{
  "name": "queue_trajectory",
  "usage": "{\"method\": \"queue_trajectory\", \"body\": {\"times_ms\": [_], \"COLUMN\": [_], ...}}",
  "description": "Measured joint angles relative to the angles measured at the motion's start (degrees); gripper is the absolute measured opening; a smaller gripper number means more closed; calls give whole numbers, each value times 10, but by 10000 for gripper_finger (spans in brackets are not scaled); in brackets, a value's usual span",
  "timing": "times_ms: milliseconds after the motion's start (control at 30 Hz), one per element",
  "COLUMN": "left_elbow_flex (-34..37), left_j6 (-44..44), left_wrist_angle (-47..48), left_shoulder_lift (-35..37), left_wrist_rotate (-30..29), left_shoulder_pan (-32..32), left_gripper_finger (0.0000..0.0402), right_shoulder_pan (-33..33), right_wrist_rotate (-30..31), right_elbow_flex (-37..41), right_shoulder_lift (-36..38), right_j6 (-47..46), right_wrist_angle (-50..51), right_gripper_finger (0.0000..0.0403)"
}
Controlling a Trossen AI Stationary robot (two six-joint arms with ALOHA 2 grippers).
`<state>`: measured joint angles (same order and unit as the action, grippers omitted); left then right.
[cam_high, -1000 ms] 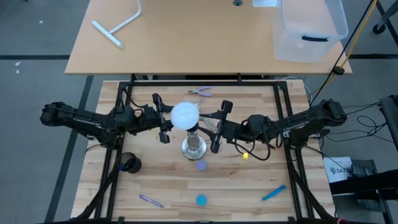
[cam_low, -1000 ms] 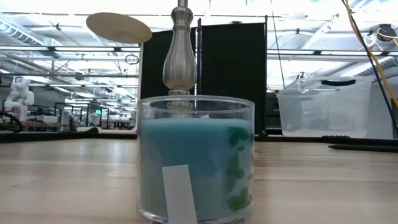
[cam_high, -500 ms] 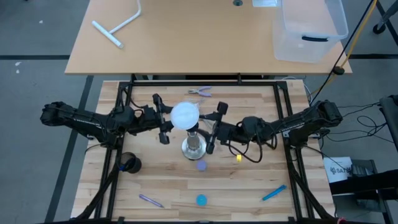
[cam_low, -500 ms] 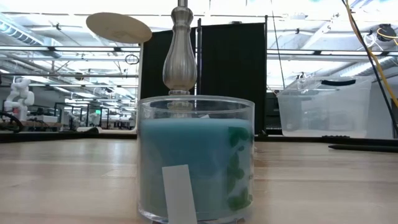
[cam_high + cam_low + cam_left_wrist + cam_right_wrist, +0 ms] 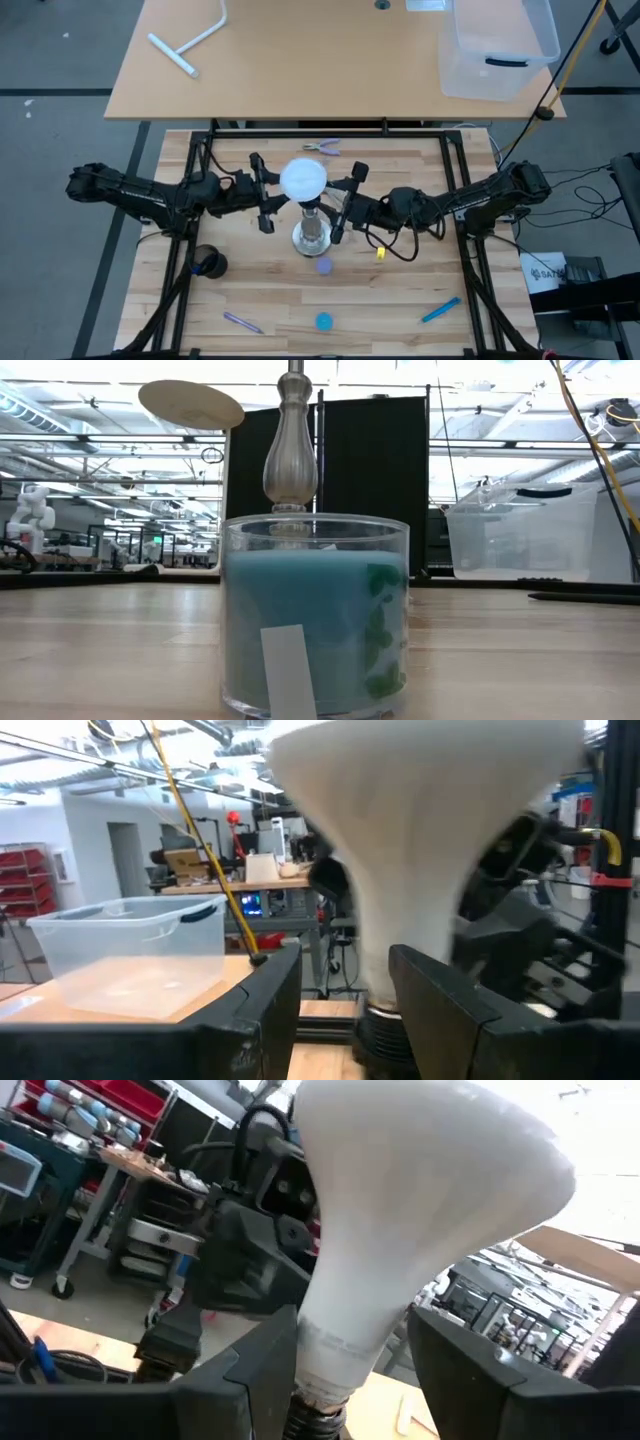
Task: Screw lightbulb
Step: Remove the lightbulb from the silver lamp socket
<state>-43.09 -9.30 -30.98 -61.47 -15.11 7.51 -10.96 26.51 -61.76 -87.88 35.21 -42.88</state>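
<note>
Since a second ago the lightbulb (image 5: 302, 178) has shifted slightly toward the right arm's side and a little toward the far edge of the table (image 5: 400, 300), and the right end effector (image 5: 344, 208) has drawn in closer to the stand. Now the white globe sits above the silvery socket stand (image 5: 312, 236), whose round base rests near the middle of the table.

From the left, the left end effector (image 5: 262, 192) reaches in with its fingers (image 5: 250, 1020) spread on either side of the bulb's tapering neck; whether they press on it cannot be told. From the right, the right end effector also has its fingers (image 5: 260, 1370) parted around the neck, just above the screw base, and contact there is likewise unclear.

Seen from table height, a glass jar candle (image 5: 316, 630) with blue wax stands close to the camera, with the stand's post rising behind it. Elsewhere on the table lie small pliers (image 5: 322, 148) by the far edge, a blue pen (image 5: 440, 310), a purple pen (image 5: 243, 323) and a blue cap (image 5: 323, 321). A clear plastic bin (image 5: 497, 45) sits on the farther table.
</note>
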Motion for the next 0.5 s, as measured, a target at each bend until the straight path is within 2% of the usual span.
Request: {"method": "queue_trajectory", "body": {"times_ms": [200,500], "left_elbow_flex": [0,0], "left_j6": [-1,-2], "left_wrist_angle": [3,2], "left_shoulder_lift": [0,0], "left_wrist_rotate": [12,9], "left_shoulder_pan": [18,24], "left_gripper_finger": [163,163], "right_shoulder_pan": [1,-3], "right_wrist_rotate": [26,27], "right_elbow_flex": [0,0], "right_shoulder_lift": [1,1], "right_j6": [9,11], "right_wrist_angle": [11,17], "right_gripper_finger": [185,185]}}
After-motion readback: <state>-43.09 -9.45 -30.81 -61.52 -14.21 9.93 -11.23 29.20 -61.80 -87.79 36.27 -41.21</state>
